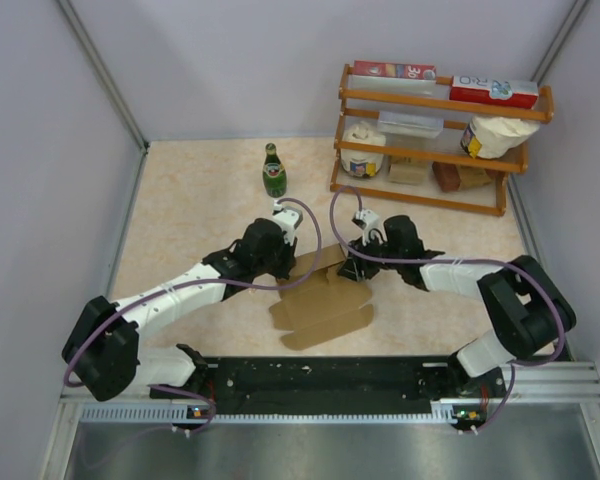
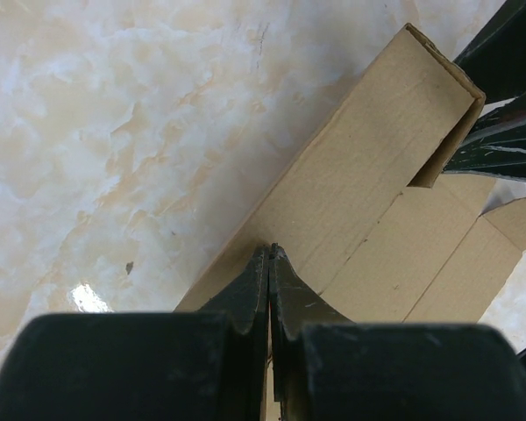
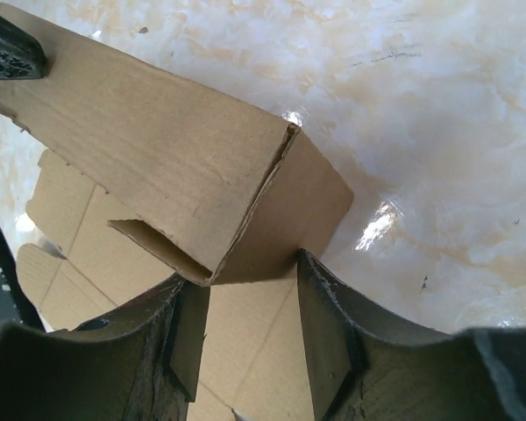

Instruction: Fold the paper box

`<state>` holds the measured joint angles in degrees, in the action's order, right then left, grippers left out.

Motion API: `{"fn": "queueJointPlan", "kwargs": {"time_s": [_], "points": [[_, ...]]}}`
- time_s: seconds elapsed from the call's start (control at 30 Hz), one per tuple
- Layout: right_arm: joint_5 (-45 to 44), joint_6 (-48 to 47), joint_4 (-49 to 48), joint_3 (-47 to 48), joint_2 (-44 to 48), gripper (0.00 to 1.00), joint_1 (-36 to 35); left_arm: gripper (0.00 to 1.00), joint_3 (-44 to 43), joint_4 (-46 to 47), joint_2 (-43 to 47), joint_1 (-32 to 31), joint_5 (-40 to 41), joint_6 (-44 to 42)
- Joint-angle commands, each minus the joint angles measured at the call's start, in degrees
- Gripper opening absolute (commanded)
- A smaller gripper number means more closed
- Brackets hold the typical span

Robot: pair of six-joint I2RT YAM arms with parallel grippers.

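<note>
Gripping beside creases suits this light, floppy paper box (image 1: pixel 320 305): your left fingers (image 2: pixel 245 294) press its wall, right fingers (image 3: pixel 359 329) gape astride its corner.

Bright, sharp; glare spots on tabletop (image 3: pixel 381 219)

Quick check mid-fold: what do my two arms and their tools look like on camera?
Both the left arm and right arm have white links between black joints, each with a looping lilac cable. The left tool and right tool are matte black, with curved, lightly scuffed fingers.
</note>
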<state>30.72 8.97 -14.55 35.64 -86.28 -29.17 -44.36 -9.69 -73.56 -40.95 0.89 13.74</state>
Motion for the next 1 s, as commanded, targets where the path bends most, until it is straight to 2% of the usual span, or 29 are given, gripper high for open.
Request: {"fn": "queueJointPlan", "kwargs": {"time_s": [0.0, 0.97], "points": [[-0.3, -2.2, -6.5, -0.7, -1.7, 0.45, -1.1, 0.0, -1.4, 0.5, -0.9, 0.1, -2.4, -0.7], [2.3, -2.2, -27.0, -3.8, -9.2, 0.47, -1.5, 0.02, -6.9, -1.5, -2.7, 0.3, -5.3, -3.1]]}}
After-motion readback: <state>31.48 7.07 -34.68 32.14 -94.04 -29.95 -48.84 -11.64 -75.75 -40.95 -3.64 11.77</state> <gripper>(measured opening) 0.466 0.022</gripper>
